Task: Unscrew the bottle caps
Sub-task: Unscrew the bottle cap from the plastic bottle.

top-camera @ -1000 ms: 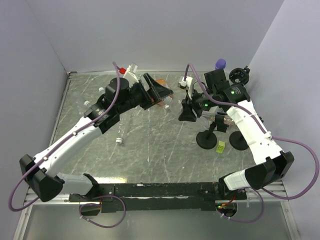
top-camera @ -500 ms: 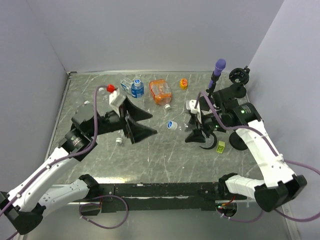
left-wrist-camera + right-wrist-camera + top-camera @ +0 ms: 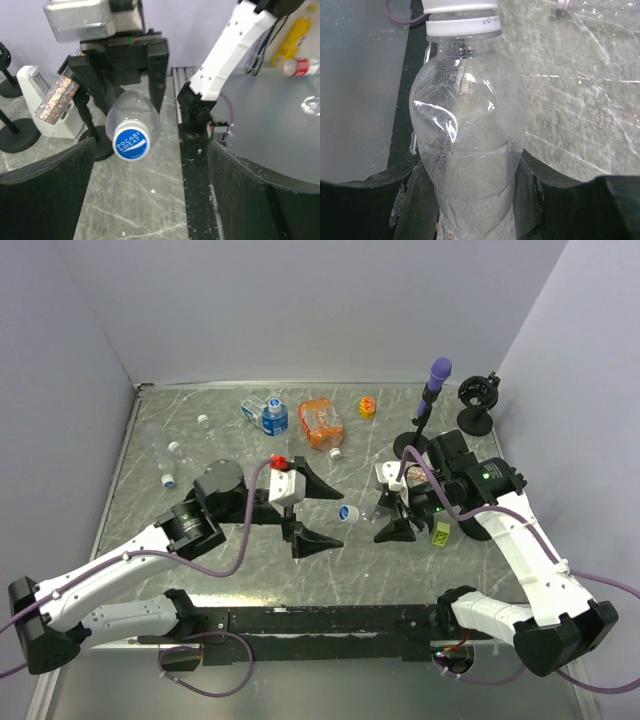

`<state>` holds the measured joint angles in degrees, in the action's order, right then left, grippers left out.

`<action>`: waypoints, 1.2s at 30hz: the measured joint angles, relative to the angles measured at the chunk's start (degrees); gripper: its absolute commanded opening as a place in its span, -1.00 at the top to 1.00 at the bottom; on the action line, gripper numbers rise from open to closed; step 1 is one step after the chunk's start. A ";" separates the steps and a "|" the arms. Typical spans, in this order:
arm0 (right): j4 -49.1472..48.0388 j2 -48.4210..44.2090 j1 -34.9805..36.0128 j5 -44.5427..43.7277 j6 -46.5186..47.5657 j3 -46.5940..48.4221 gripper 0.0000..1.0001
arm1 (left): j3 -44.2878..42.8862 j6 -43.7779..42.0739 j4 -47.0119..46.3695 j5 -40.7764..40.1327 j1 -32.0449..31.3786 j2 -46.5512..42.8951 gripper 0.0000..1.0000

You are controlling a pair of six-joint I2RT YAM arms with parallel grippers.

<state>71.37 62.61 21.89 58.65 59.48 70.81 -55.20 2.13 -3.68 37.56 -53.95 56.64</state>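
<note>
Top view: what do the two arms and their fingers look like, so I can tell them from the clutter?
Both are built alike. The left arm and right arm have white shell links between chunky black joints, and a purple cable loops along each. The fingers are broad black wedges. A small green light glows on the right arm, and a red spot sits at the left wrist.

Robotics lab cell: grey marbled table (image 3: 362, 562), plain lilac enclosure walls (image 3: 300, 310).

Left gripper (image 3: 151, 145) stood wide open, its fingers either side of blue cap (image 3: 131, 144), not touching. Cap sat on clear bottle (image 3: 146, 111), facing camera. Right gripper (image 3: 127, 95) clamped the bottle.
</note>
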 measured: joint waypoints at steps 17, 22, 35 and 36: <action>-0.15 0.17 0.09 0.74 -0.07 0.00 0.96 | -2.05 -5.70 0.66 -7.08 -2.67 3.41 0.31; -0.22 0.44 0.09 0.70 -0.50 0.00 0.96 | -2.05 -5.38 1.09 -7.76 -2.67 3.28 -0.01; -0.59 0.63 0.09 0.70 -1.38 0.00 0.97 | -2.03 -4.44 2.40 -9.11 -2.69 3.21 0.86; -0.66 0.63 0.09 0.57 -1.53 0.00 0.97 | -2.03 -4.33 2.49 -8.96 -2.73 3.21 0.98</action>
<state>70.72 63.24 21.98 59.22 57.95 70.81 -57.23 -2.20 -1.19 28.60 -56.69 59.86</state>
